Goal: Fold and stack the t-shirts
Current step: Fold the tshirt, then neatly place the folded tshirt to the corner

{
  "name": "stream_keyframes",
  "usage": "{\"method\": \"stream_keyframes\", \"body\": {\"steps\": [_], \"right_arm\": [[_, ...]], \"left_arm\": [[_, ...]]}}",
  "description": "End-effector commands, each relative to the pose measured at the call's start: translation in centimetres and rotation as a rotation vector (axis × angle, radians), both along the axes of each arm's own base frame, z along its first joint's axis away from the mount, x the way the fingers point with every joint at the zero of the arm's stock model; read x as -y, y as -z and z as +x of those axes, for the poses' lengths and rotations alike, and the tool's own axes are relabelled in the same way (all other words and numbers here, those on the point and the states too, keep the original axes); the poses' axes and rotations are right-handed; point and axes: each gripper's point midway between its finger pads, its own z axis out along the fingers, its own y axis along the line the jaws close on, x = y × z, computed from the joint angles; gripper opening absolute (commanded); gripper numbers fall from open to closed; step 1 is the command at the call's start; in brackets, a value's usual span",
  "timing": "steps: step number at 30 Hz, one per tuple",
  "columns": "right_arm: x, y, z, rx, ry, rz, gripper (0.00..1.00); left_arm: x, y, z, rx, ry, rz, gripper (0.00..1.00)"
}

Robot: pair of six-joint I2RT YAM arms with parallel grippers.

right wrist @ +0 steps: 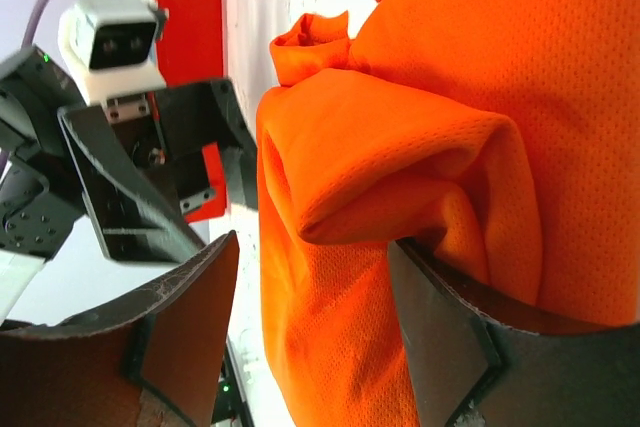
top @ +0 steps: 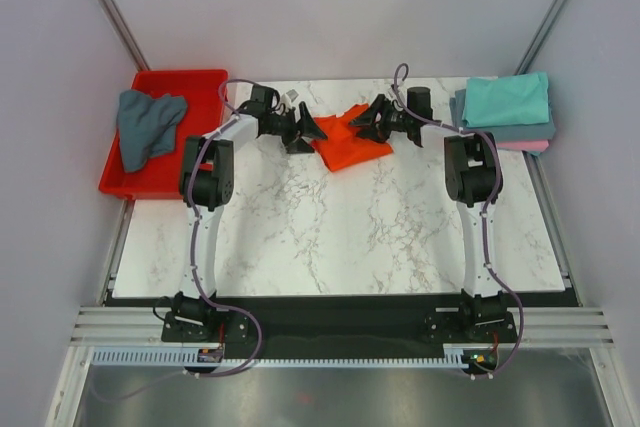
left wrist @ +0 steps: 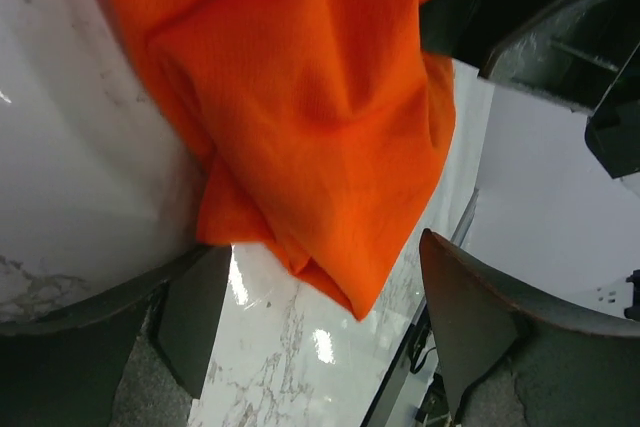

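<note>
Plainly limp and light: pinch the shirt (top: 348, 144) by corners at the desk's (top: 330, 237) far edge; left fingers (left wrist: 500, 332) and right fingers (right wrist: 180, 322) gape, empty.

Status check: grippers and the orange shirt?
Left gripper open, right gripper open, either side of the orange shirt. Shirt crumpled, unstacked. Nothing blocking; grey shirt in red tray.

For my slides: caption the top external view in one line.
Left tool and right tool flank the orange-red t-shirt; grey t-shirt in red tray, folded stack far right.
</note>
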Motion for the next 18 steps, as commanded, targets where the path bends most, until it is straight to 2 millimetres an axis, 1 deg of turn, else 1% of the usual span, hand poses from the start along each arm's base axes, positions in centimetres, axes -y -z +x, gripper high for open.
{"method": "stream_keyframes", "body": {"steps": [1,2,4,5,9,11,13,15,18], "right_arm": [[-1.6,2.0,-3.4,-0.12,-0.023,-0.042,0.7],[-1.8,2.5,-4.2,-0.144,-0.026,-0.045,0.71],[-2.1,2.2,-4.8,-0.154,-0.032,-0.044,0.71],[-2.0,2.5,-5.0,-0.163,-0.029,-0.047,0.71],[-2.0,2.0,-4.8,-0.146,-0.03,-0.055,0.71],[-2.2,1.2,-4.7,-0.125,-0.039,-0.055,0.71],[-2.2,0.0,-4.5,-0.102,-0.044,-0.047,0.71],[-2.0,-1.7,-4.1,-0.069,-0.055,-0.029,0.71],[0.0,-5.3,-2.5,0.013,-0.042,-0.006,0.71]], "left_arm": [[1.3,-0.9,1.6,0.024,-0.007,-0.068,0.83],[1.4,-0.5,1.8,0.022,-0.009,-0.072,0.83],[1.7,-0.5,2.1,0.03,-0.008,-0.078,0.83],[1.8,-0.5,2.2,0.034,-0.008,-0.078,0.83],[2.2,-0.4,2.5,0.049,-0.004,-0.08,0.82],[2.2,-0.5,2.8,0.062,-0.008,-0.073,0.82],[2.1,-0.8,2.9,0.072,-0.006,-0.065,0.82],[1.9,-0.9,2.9,0.087,-0.006,-0.049,0.82],[1.4,-1.5,2.6,0.099,0.004,-0.033,0.81]]}}
